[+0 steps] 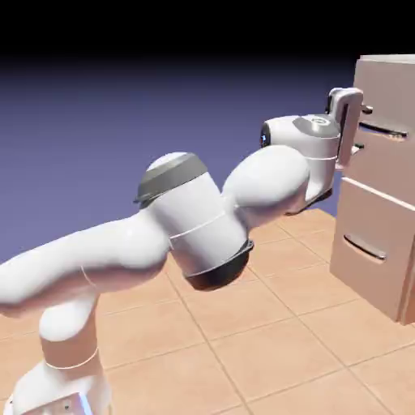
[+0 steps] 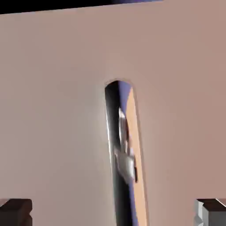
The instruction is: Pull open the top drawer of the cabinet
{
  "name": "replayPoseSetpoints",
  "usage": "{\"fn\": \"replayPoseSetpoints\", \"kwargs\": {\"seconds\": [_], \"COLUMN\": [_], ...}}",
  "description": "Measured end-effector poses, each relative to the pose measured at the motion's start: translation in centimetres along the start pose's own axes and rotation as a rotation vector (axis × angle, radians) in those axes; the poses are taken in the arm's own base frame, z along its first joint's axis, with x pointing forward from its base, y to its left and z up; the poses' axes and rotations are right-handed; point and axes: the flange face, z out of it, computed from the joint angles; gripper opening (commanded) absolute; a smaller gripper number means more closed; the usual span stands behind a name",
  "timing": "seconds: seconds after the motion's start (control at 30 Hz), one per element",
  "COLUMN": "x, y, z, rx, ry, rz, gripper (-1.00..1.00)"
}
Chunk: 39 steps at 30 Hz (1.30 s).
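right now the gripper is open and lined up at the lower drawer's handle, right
Not quite. The gripper is open, but it is at the top drawer, not the lower one; the exterior view shows this. The hand view shows its handle between the spread fingertips.

A rendered simulation scene is shown, not a real room. A floor [image 1: 267,340] of large terracotta-coloured tiles is laid under a plain blue-violet backdrop [image 1: 121,113] that fades to black at the top. Only a smooth, untextured pinkish-beige cabinet [image 1: 381,211] and a glossy white robot arm [image 1: 186,219] are set in it.
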Motion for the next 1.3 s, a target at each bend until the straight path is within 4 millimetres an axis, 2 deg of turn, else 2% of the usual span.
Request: {"fn": "replayPoseSetpoints", "kwargs": {"seconds": [0.2, 0.23, 0.3, 0.5, 0.73, 0.97, 1.2, 1.23, 1.3], "x": [0.0, 0.0, 0.0, 0.0, 0.0, 0.0, 0.0, 0.0, 0.0], "y": [-0.1, 0.0, 0.0, 0.0, 0.0, 0.0, 0.0, 0.0, 0.0], "z": [4.5, 5.0, 5.0, 0.6, -5.4, -12.4, -20.4, -21.2, -21.2], "rx": [0.0, 0.0, 0.0, 0.001, 0.001, 0.002, 0.002, 0.002, 0.0], "ry": [0.0, 0.0, 0.0, -0.001, -0.001, -0.002, -0.002, -0.002, 0.0], "rz": [0.001, 0.0, 0.0, 0.0, 0.0, 0.0, 0.0, 0.0, 0.0], "gripper": [0.0, -1.0, -1.0, -1.0, -1.0, -1.0, -1.0, 1.0, 1.0]}}
